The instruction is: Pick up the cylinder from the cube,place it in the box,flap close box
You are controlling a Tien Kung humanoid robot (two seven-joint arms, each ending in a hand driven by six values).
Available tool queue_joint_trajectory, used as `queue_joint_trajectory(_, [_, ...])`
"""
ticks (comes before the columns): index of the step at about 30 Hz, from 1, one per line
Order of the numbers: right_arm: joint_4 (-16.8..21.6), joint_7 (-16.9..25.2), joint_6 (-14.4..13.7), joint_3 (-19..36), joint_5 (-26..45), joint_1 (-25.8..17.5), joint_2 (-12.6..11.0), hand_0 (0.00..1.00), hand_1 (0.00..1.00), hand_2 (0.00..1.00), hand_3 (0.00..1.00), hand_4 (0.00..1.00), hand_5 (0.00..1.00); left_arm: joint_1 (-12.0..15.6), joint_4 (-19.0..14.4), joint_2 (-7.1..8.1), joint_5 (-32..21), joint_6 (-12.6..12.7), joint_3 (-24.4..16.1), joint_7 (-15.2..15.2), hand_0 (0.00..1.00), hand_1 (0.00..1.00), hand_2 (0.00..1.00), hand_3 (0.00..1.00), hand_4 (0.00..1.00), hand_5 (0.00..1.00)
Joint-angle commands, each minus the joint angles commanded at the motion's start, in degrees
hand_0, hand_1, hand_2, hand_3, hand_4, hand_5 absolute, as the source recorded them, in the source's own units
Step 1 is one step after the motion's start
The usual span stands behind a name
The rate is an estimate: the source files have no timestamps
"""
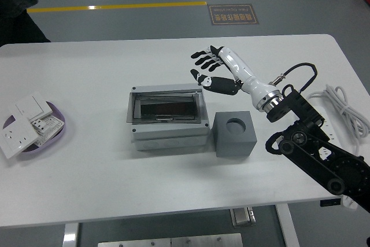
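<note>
Table point(115, 189): white; its near edge crosses the bottom of the view, and a strip of metal frame shows below it.
Right arm point(315, 154): black, jointed, entering from the lower right corner, where its base is cut off by the frame edge.
Cube point(235, 134): grey block just right of the box, with a round socket in its top face; the socket looks dark and holds nothing that can be made out.
Box point(167, 118): grey enclosure at mid-table; its lid lies flat on top, a clear dark panel in a grey frame.
Cylinder: not clearly visible; only dark reflections show through the lid panel, so whether it lies inside cannot be told.
Tray point(56, 133): purple dish at the left edge, mostly hidden under white wall switches and sockets point(26, 122); part of the pile is cut off by the frame.
Power strip point(324, 121): white, at the right, half covered by the right arm; its coiled white cable point(344, 105) lies beside it.
Right hand point(215, 70): white back, black fingers, raised above the table beyond the box's far right corner; fingers half open and holding nothing, thumb point(202, 77) pointing toward the box.
Person point(17, 4): only a dark scrap of clothing in the top left corner, otherwise out of frame.
Floor: grey, with a yellow line point(115, 7) and a small sign whose print is too small to read.
</note>
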Motion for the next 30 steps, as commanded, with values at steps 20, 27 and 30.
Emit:
queue_joint_trajectory(20, [1.9,12.8,0.9,29.0,15.5,-16.5,4.3,0.554,0.586,0.625,0.669,0.617,0.339,0.2,0.0,-0.35,0.5,0.0,-0.5,0.4,0.636,0.663,0.579,0.634,0.712,0.289])
queue_joint_trajectory(27, [3.5,15.3,2.4,34.3,18.0,-18.8,4.2,0.554,0.594,0.624,0.667,0.616,0.334,-0.1,0.0,0.38,1.0,0.1,-1.0,0.7,0.637,0.663,0.58,0.634,0.712,0.29])
queue_joint_trajectory(30, [3.2,16.1,3.3,35.3,19.5,-19.3,4.1,0.558,0.594,0.625,0.665,0.617,0.335,-0.3,0.0,0.61,1.1,0.1,-1.1,0.6,0.636,0.663,0.58,0.634,0.712,0.289])
